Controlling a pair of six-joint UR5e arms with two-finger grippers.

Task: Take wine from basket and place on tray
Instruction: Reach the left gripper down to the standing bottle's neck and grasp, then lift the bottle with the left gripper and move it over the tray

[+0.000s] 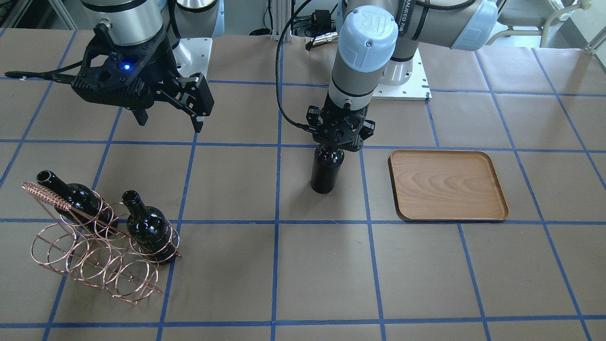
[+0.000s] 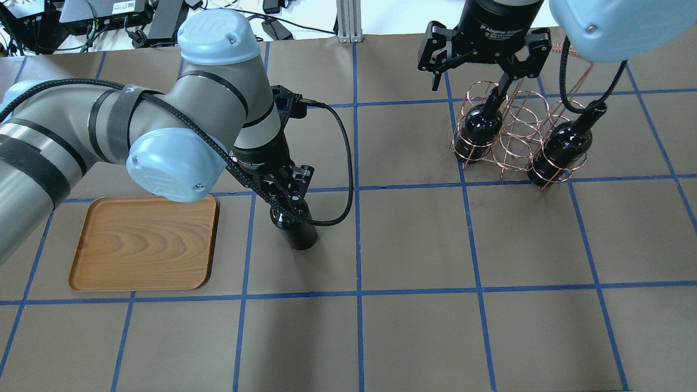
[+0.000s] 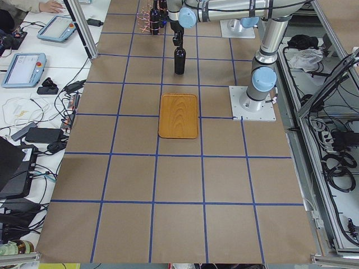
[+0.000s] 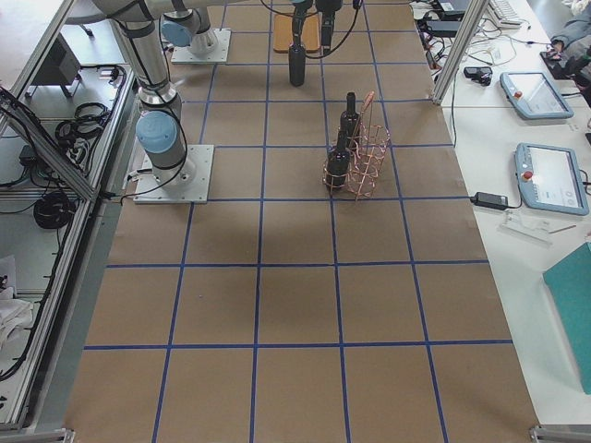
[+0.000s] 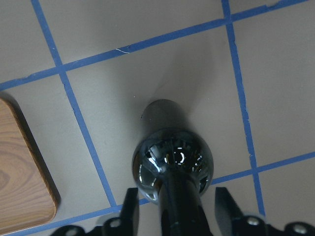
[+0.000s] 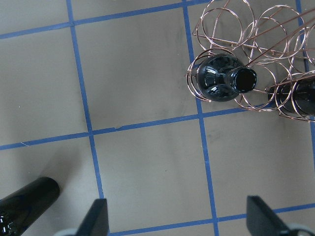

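One wine bottle stands upright on the table just beside the tray, which holds nothing. My left gripper is above it with its fingers on either side of the neck. In the left wrist view the fingers show small gaps to the neck, and my left gripper is half open, closing on it. Two more bottles stand tilted in the copper wire basket. My right gripper hangs open and empty, high above the table near the basket.
The brown paper table has a blue tape grid. The robot bases stand at the back edge. The left arm's cable loops beside the standing bottle. The tray lies to its left in the overhead view.
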